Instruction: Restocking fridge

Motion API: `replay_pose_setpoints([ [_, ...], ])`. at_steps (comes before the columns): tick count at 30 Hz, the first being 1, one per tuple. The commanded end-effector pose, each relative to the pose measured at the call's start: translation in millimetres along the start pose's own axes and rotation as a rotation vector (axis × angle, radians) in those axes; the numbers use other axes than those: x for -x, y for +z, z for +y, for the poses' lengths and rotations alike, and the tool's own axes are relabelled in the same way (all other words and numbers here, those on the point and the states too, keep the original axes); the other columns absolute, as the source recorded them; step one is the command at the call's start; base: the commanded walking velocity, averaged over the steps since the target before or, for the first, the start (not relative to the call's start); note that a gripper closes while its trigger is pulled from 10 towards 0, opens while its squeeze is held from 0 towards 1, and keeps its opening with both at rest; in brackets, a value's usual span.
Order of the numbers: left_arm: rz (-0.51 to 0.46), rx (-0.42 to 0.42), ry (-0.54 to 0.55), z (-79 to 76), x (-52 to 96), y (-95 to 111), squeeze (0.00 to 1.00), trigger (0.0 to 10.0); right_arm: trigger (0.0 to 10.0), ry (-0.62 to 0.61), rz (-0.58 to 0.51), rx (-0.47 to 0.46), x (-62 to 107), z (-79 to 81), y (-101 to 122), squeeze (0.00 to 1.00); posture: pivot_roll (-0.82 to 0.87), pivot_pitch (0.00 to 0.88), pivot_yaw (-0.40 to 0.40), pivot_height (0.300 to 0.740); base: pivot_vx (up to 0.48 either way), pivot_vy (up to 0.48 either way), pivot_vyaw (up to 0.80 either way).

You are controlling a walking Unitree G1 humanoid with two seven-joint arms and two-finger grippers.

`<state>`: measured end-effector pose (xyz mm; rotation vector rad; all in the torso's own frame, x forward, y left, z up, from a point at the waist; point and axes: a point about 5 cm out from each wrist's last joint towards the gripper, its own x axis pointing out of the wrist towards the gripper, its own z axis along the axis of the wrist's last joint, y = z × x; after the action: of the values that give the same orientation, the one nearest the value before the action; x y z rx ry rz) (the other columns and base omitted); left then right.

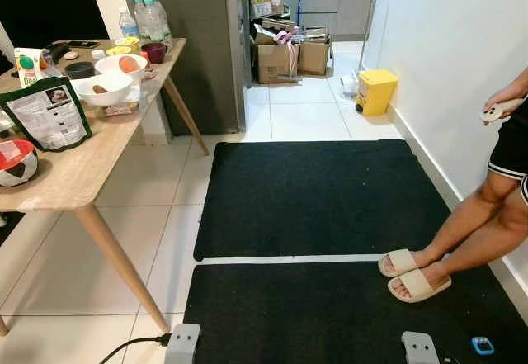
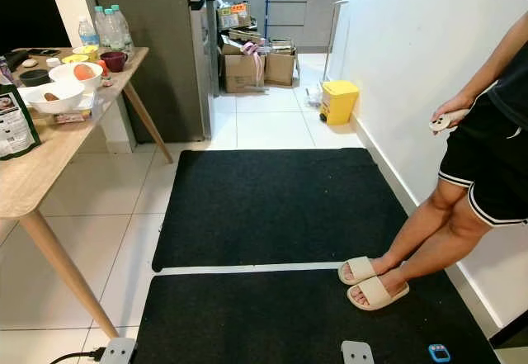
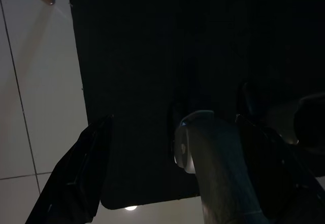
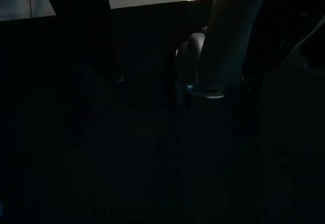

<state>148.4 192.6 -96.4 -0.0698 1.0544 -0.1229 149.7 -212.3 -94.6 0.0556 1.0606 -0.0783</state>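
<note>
Both arms are hanging idle at the robot's sides, over the black mat [image 1: 313, 199].

Left end effector [image 3: 167, 183]: the left wrist view is very dark. One black finger [image 3: 76, 178] is showing against the white tile floor [image 3: 40, 82], a second dark shape is lying on the far side, with a grey rounded robot part between them. The fingers are appearing spread apart with nothing between them; the end effector is holding nothing and touching nothing.

Right end effector: the right wrist view is nearly black. I cannot tell how far its fingers are open, or whether it is holding anything.

Fridge [image 1: 186, 42]: grey, standing closed straight ahead, just beyond the far end of the bench [image 1: 74, 174].

Items on the bench, which is sitting to the robot's left:
- water bottles [image 1: 144, 17] are standing at the far corner, nearest the fridge.
- a dark red cup [image 1: 153, 52] is sitting near the far right edge.
- two white bowls [image 1: 111, 79] are sitting mid-bench, one with an orange fruit in it.
- a green pouch [image 1: 48, 115] is standing near the right edge, closer in.
- a red-and-white bowl [image 1: 15, 162] is sitting at the near left.

A person is standing at the right wall in beige slippers [image 1: 412, 273], a hand [image 1: 499, 106] gripping a white controller. A yellow bin [image 1: 376, 92] is standing against that wall. Cardboard boxes [image 1: 285, 54] are piled beyond the fridge.
</note>
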Motion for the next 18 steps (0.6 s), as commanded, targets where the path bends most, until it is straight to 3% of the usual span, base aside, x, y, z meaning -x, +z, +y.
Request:
replay_pose_setpoints([
  [1,0.010,-0.007,-0.008,-2.8,-0.4,-2.2,0.00,10.0,10.0,-0.006,-0.001,-0.008,0.1,-1.5,0.9,0.00,-0.01,0.000,-0.019,0.740,0.259,0.000,0.00],
  [18,0.009,-0.009,-0.013,-4.3,-0.9,-1.4,0.00,10.0,10.0,-0.007,-0.001,-0.015,0.2,-2.0,0.7,0.00,-0.01,0.000,-0.017,0.740,0.277,0.000,0.00],
])
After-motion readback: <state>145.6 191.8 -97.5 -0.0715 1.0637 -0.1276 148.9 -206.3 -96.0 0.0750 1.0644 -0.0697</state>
